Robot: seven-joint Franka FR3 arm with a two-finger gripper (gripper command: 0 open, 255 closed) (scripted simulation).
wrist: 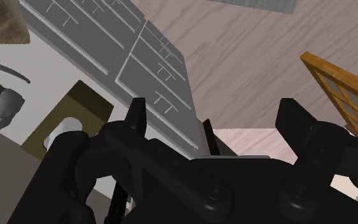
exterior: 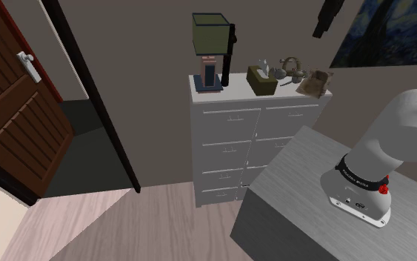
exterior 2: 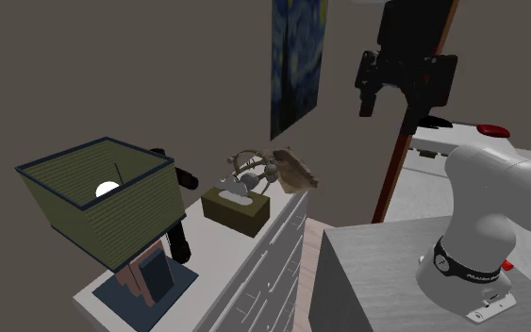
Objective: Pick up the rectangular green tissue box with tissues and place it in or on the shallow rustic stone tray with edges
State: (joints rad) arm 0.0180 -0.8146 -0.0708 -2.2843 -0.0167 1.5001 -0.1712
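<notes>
The olive-green tissue box (exterior: 262,80), with a white tissue poking from its top, stands on the white surface (exterior: 236,93) above a bank of drawer fronts (exterior: 232,148). It is not held. In the shoulder view the brown stone tray (exterior: 314,83) lies at the box's 3 o'clock near the surface's end, apart from the box. It seems tipped rather than flat, though this is hard to tell. Between them, at the box's 2 o'clock, sits a small grey metal ornament (exterior: 292,68) of rings and rounded parts. At the box's 9 o'clock are a slim black object (exterior: 229,55) and then a lamp (exterior: 210,44) with a green square shade on a dark blue base. The pincer (wrist: 214,108) is open: in the wrist view its two black fingers (wrist: 136,118) stand well apart with nothing between them but drawer fronts and wood floor (wrist: 234,44). The box lies off to the outer side of one finger, not touching it. In the shoulder view the pincer hangs at the picture's top edge, at the box's 1 o'clock and well above the surface. A blue painting with swirls (exterior: 392,30) hangs on the wall at the tray's 1 o'clock. A brown panelled door (exterior: 14,119) stands open at the surface's 9 o'clock. The arm's white base rests on the grey stand (exterior: 288,200) at 5 o'clock from the box.
</notes>
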